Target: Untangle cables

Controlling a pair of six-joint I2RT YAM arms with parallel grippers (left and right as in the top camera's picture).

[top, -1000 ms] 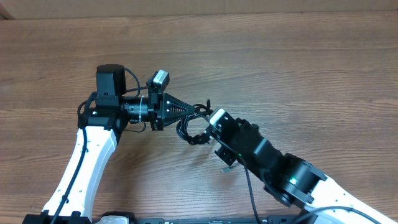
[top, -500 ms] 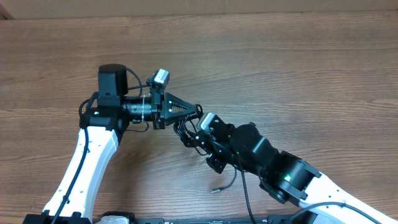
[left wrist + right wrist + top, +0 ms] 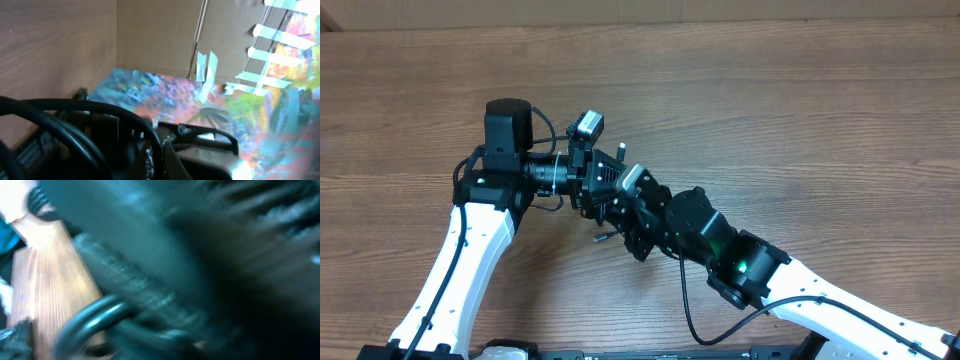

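The cables (image 3: 604, 236) sit bunched where the arms meet (mostly hidden). The left gripper (image 3: 612, 182) is closed tight, its catch unseen; the right gripper (image 3: 618, 205) is too blurred to tell. These limp, light cords probably grip best near a plug.

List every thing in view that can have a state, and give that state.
left gripper: shut.
right gripper: close against the left gripper; jaws blurred and hidden, cannot tell.
cables: mostly hidden between the grippers, ends poking out; tangled or not, cannot tell.
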